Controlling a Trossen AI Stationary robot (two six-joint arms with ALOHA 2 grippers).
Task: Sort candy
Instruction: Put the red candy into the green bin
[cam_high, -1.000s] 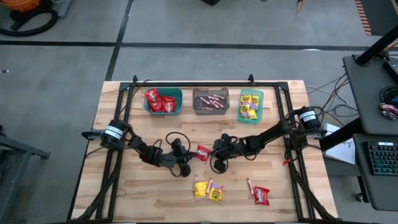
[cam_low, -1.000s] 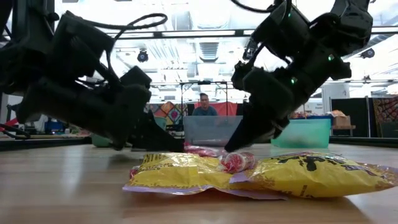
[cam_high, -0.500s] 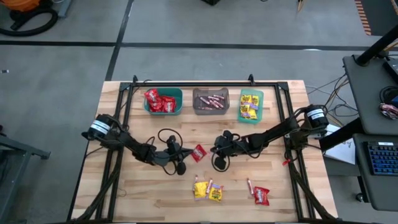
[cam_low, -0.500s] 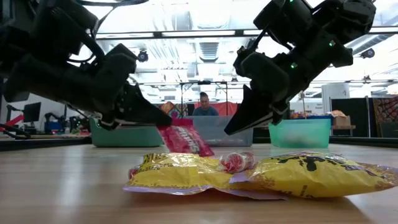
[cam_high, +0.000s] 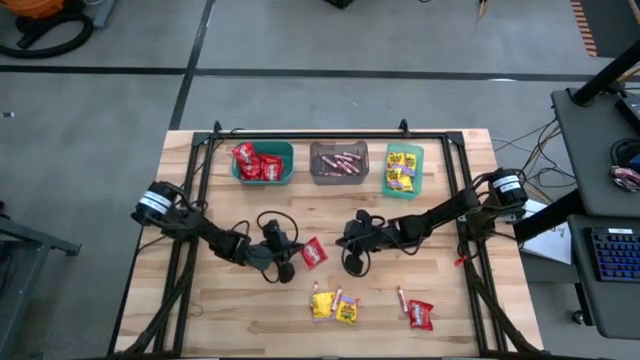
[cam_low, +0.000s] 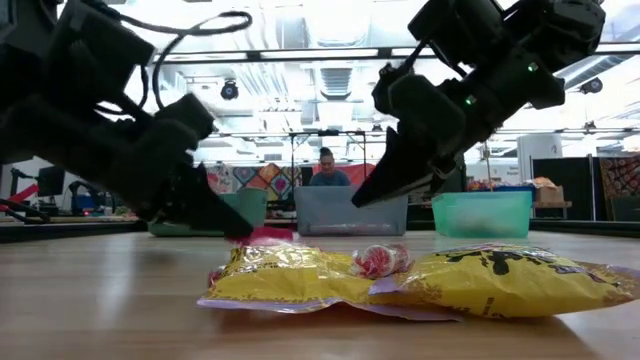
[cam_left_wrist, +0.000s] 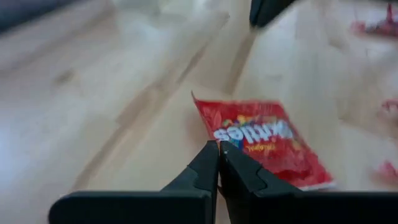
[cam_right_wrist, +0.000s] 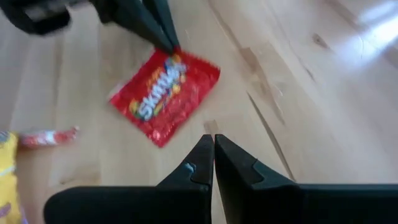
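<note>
A red Skittles packet lies at mid-table, also seen as the red packet in the right wrist view. My left gripper is down at its left edge, shut on it. My right gripper is shut and empty, raised off the table just right of the packet; in the low view this right gripper hangs above the wood. Loose candy lies nearer the front edge: yellow packets, pinkish sticks and another red packet. My left gripper pinches the red packet at one corner of its edge between its two fingertips. The fingers come in low and slanting from the table's left. The packet lies almost flat on the wood, stretching away from the fingertips toward the right gripper.
Three bins stand along the far edge: a teal bin with red packets, a grey bin with pinkish sticks, a green bin with yellow packets. Black cables loop over the table beside both grippers. A person sits in the room behind.
My left gripper rose with the red packet hanging from it, drew back toward the table's left, then came down again. The packet has shifted a little left and nearer and now lies on the wood. My right gripper has lifted up and away from the packet.
</note>
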